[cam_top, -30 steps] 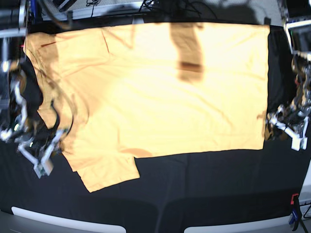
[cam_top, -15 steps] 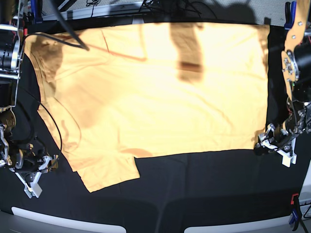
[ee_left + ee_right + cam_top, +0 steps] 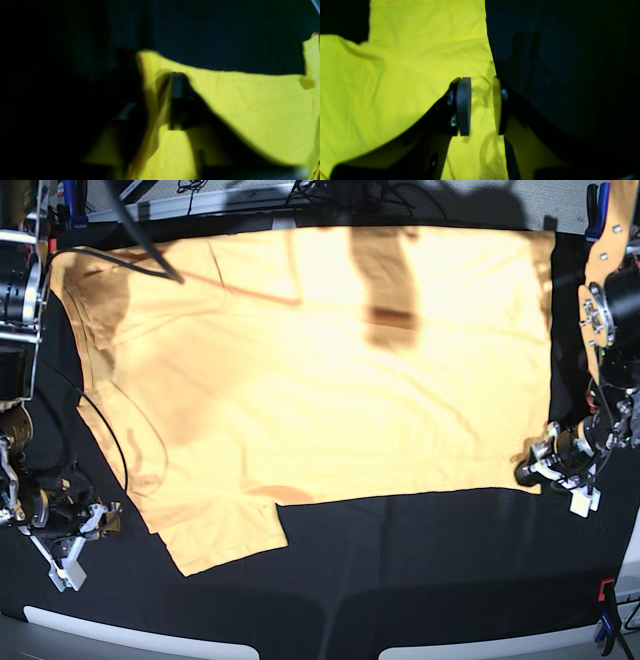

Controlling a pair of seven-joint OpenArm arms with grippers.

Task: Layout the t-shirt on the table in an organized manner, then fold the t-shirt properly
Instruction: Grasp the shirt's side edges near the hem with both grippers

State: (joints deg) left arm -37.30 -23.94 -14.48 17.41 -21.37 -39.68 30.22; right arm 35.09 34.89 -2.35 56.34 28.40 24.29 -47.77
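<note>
One big orange-yellow cotton t-shirt [image 3: 320, 370] lies flat on one black cloth desk [image 3: 420, 570]. There are two claws. The right claw [image 3: 482, 106] is open over a sleeve and holds nothing, and the left claw [image 3: 160, 100] is too blurry to tell.

Black-draped table [image 3: 420, 570] carries t-shirt [image 3: 330, 370], spread flat (near sleeve out).

Open bench along the near side

Bare black bench [image 3: 420, 580] lay clear below the t-shirt [image 3: 330, 370] (its sleeve jutted forward at one corner); arms and cables crowded both side edges.
</note>
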